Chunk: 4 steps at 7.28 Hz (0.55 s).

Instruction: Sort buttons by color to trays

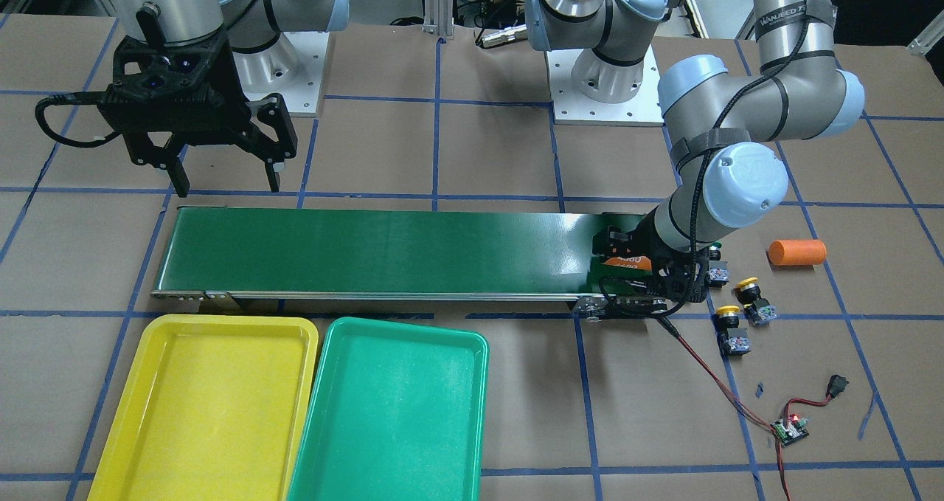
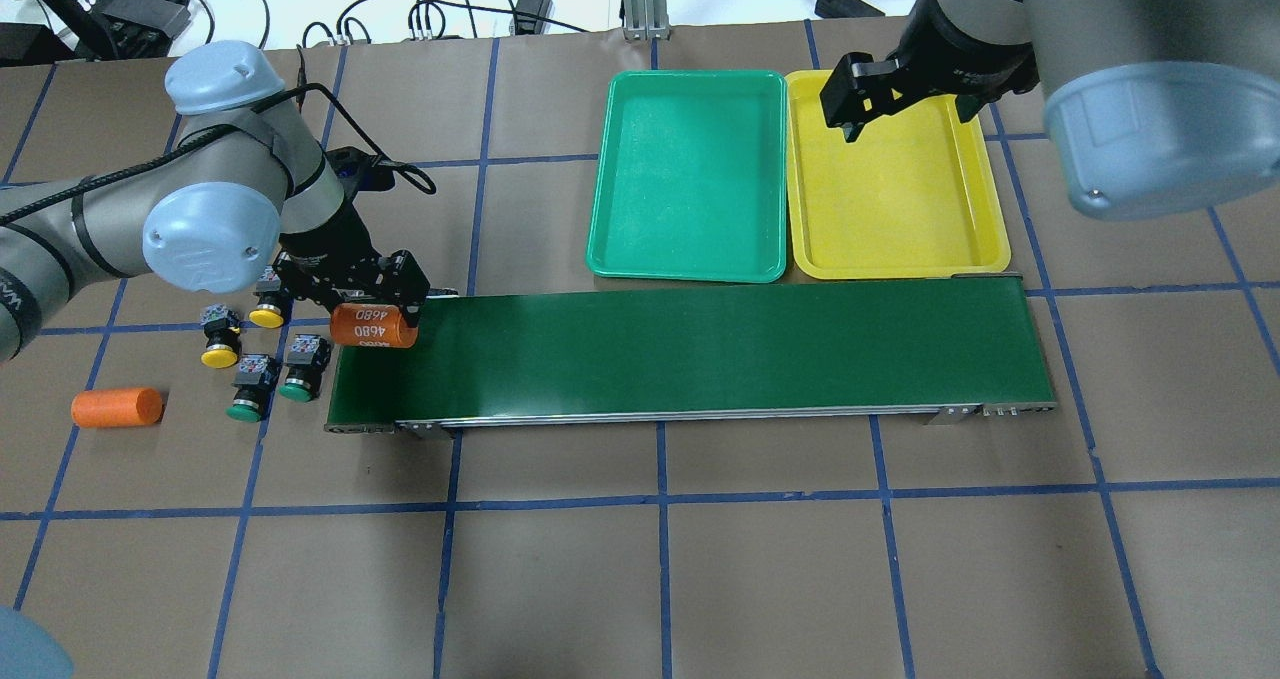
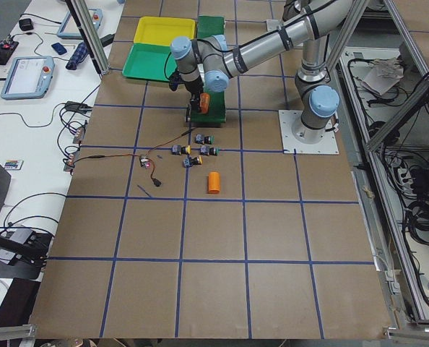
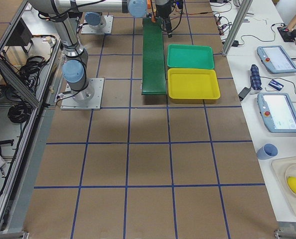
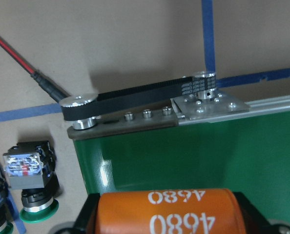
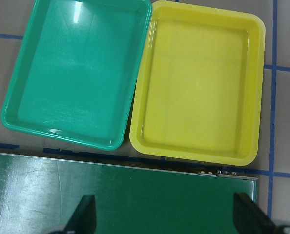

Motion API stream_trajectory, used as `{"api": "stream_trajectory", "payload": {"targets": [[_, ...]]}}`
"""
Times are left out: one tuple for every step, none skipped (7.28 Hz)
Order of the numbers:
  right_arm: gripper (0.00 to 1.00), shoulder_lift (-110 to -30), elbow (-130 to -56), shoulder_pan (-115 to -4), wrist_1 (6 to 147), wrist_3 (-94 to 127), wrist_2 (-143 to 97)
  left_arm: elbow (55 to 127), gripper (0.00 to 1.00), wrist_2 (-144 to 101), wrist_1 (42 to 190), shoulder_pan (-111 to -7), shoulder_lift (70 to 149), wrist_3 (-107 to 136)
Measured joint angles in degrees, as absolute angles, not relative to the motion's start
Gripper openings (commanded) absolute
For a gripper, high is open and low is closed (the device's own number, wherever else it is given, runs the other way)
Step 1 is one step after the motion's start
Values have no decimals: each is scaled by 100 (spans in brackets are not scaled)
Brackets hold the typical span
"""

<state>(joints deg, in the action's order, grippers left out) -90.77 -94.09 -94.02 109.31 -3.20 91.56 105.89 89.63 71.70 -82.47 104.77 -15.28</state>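
Observation:
Two yellow-capped buttons [image 2: 219, 354] [image 2: 267, 314] and two green-capped buttons [image 2: 243, 409] [image 2: 297, 389] lie on the table beside the belt's left end in the overhead view. Both green-capped buttons show in the left wrist view [image 5: 35, 207]. My left gripper [image 2: 372, 324] is shut on an orange cylinder marked 4680 [image 5: 169, 217], over that end of the belt. My right gripper [image 2: 905, 109] is open and empty, high over the yellow tray [image 2: 890, 199]. The green tray [image 2: 690, 174] lies next to the yellow one; both are empty.
The long dark-green conveyor belt [image 2: 700, 349] runs alongside the trays, with the buttons off one end. A second orange cylinder [image 2: 117, 407] lies left of the buttons. A small controller board [image 1: 790, 429] with red wires and a switch [image 1: 835, 384] lies near the belt's motor end.

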Motion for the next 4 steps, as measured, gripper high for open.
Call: {"api": "stream_trajectory", "payload": {"targets": [[100,-9068,-9419,-9403,10928,-318,9134,10608,100,8948,7168,-8254,10468,-1523],[100,-9065,-9425,-9404,10926,-318,9122,10608,100,8864,7177,-8258,10425,-1519],[100,-9063,-9431,-9404,10925,-322,9117,10607,100,8756,7206,-8260,10346,-1519],[100,-9062,-9439,-9404,10925,-324,9117,10604,100,8695,7260,-8261,10249,-1520]]}}
